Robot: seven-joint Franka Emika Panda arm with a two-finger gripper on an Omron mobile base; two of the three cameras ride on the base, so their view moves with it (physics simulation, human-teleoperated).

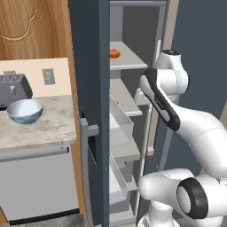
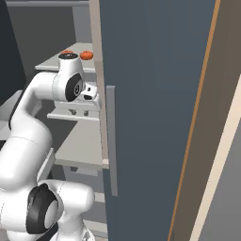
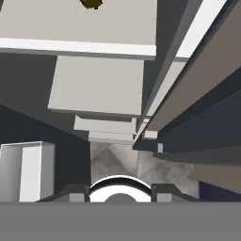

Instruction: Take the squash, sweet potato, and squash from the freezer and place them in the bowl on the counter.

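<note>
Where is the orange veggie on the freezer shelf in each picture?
Left base view: the orange vegetable sits at the upper middle, on a pale shelf.
Right base view: upper left, beside a second orange one.
Hand view: a dark brown-orange thing at the top edge; I cannot tell.
Shared landmark: that pale shelf.

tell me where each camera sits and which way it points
Left base view: behind the arm to its left, facing the open freezer and the counter with the bowl; the white arm rises at lower right.
Right base view: behind the arm to its right, facing the open freezer and the closed door beside it; the arm rises at lower left.
Hand view: on the hand, looking down past pale shelves to the floor.
Shared: both base views show an orange-red item on an upper shelf.
</note>
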